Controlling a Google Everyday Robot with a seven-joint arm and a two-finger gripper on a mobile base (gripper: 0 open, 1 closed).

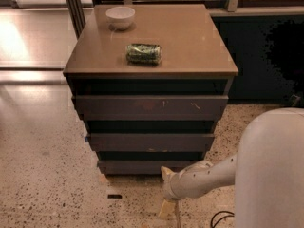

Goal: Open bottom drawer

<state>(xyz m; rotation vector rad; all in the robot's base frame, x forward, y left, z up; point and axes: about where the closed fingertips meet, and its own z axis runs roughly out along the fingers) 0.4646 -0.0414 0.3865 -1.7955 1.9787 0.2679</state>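
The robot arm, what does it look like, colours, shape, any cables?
The arm is smooth and off-white: a wide rounded shell at lower right narrowing to a slimmer tubular forearm. The gripper, low near the floor in front of the bottom drawer, has pale tan jaws. A thin dark cable loops on the floor below.

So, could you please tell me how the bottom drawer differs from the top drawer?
The top drawer has the widest-looking front, the bottom drawer the narrowest. The top drawer shows pale scratch marks; the bottom drawer is plain. The top drawer sits just under the tabletop; the bottom drawer sits by the floor, with the gripper low before its right end. Both are dark brown and handleless.
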